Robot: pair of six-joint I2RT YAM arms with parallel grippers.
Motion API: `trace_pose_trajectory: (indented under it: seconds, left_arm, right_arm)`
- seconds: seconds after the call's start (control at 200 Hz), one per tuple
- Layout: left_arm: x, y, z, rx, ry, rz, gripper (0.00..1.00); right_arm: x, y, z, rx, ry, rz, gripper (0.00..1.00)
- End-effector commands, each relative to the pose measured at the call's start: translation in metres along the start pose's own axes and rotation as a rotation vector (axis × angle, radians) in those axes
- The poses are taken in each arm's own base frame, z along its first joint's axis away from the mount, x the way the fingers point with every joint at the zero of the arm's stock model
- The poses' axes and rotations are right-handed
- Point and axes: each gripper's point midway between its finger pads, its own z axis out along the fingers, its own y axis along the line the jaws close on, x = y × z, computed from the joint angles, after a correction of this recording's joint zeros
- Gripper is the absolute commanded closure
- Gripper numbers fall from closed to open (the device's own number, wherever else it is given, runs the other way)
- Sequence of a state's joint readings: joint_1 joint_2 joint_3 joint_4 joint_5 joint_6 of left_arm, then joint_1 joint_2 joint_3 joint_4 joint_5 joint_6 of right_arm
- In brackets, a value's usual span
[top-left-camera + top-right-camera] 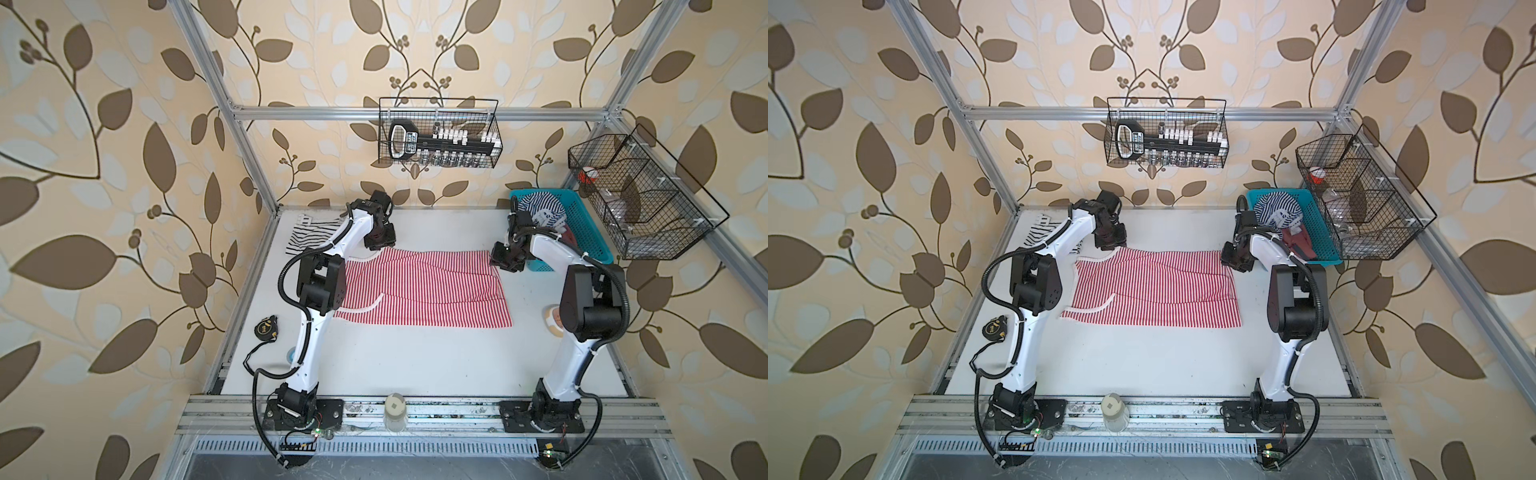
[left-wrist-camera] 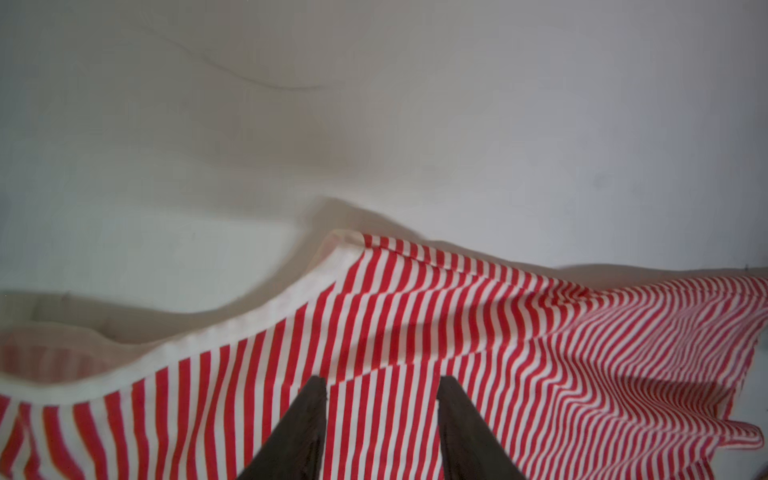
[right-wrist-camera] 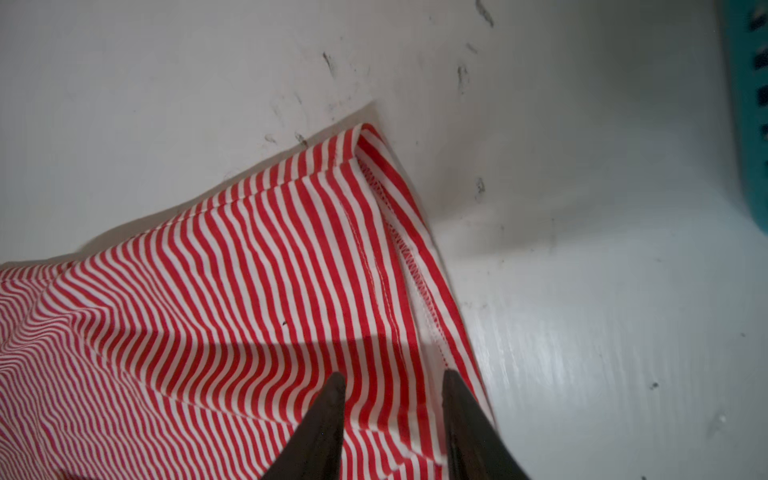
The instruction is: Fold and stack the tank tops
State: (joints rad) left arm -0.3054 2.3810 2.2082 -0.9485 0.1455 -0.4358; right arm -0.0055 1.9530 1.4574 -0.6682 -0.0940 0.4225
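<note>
The red-striped tank top (image 1: 424, 286) (image 1: 1154, 286) lies folded lengthwise across the middle of the white table. My left gripper (image 1: 374, 246) (image 1: 1106, 246) hovers over its far left corner by the white-trimmed armhole. In the left wrist view that gripper (image 2: 382, 386) is open, with the striped cloth (image 2: 415, 324) flat below the jaws. My right gripper (image 1: 505, 264) (image 1: 1235, 264) is over the far right hem corner. It (image 3: 392, 382) is open too, nothing pinched, above the hem (image 3: 374, 249). The black-striped tank top (image 1: 307, 237) (image 1: 1038, 232) lies folded at the back left, partly hidden by my left arm.
A teal basket (image 1: 590, 232) holding more cloth stands at the back right, close to my right gripper. A tape measure (image 1: 266, 326) lies at the left edge. A jar (image 1: 395, 409) sits on the front rail. Wire baskets (image 1: 640, 199) hang on the frame.
</note>
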Motion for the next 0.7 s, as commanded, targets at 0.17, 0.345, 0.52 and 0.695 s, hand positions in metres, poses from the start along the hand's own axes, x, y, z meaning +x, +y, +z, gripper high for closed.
trace_pose_trajectory:
  seconds: [0.17,0.345,0.52,0.695]
  left_arm:
    - [-0.035,-0.016,0.002,0.15,-0.053,-0.043,0.53]
    - [-0.03,-0.017,0.015,0.169,-0.017,-0.05,0.54]
    - [-0.026,-0.011,0.023,0.146,-0.001,-0.053,0.57]
    - [-0.024,-0.008,0.029,0.136,0.01,-0.059,0.59]
  right_arm:
    - [-0.038,0.012,0.02,-0.053,-0.046,0.038,0.61]
    - [-0.045,0.013,0.032,-0.052,-0.035,0.048,0.61]
    - [-0.049,0.014,0.042,-0.055,-0.025,0.054,0.62]
    - [-0.056,0.017,0.045,-0.062,-0.035,0.055,0.62]
